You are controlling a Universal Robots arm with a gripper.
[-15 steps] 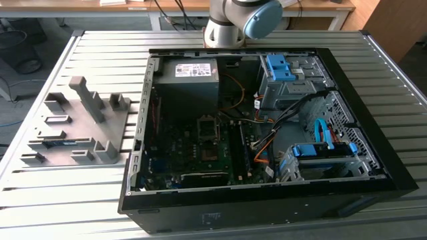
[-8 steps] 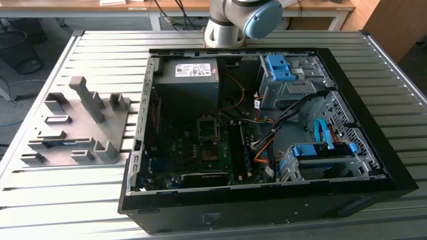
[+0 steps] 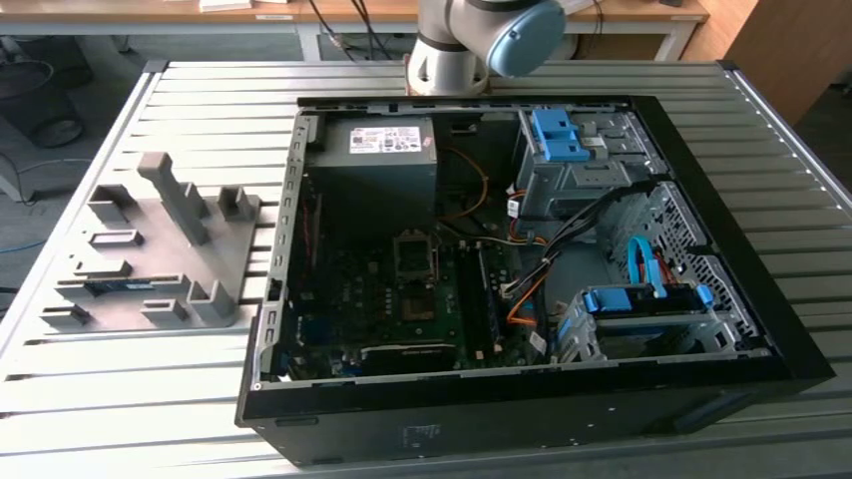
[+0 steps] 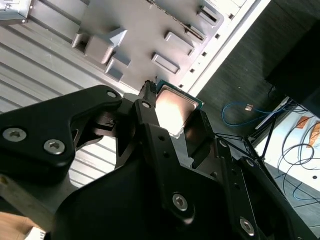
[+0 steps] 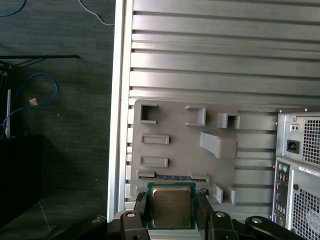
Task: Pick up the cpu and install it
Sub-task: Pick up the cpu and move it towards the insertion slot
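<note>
the gripper (image 5: 171, 209) holds the cpu (image 5: 171, 204) between its two black fingers (image 5: 141, 206), the jaws closed narrow on two opposite edges of the chip. in both wrist views the cpu's flat metal top faces the camera, with a thin green border around it. in the second wrist view the cpu (image 4: 174, 111) sits at the gripper (image 4: 172, 116) tips, one finger (image 4: 148, 112) on each side.

beyond the chip the first wrist view shows the grey holder (image 5: 200, 150) with its raised blocks and slots, lying on the slatted metal table (image 5: 225, 60). a thin dark strip (image 5: 165, 176) sits in the slot nearest the cpu. just beside the holder stands the back of the computer case (image 5: 300, 165). off the table edge is dark floor with a blue cable (image 5: 30, 92).

in the exterior view the holder (image 3: 160, 259) lies on the table (image 3: 745, 100) at the exterior view's left, just beside the open computer case (image 3: 533, 399). inside the case is the motherboard (image 3: 399, 319), with a rectangular socket frame (image 3: 415, 255) near its middle. the arm's base (image 3: 460, 50) stands behind the case.
</note>
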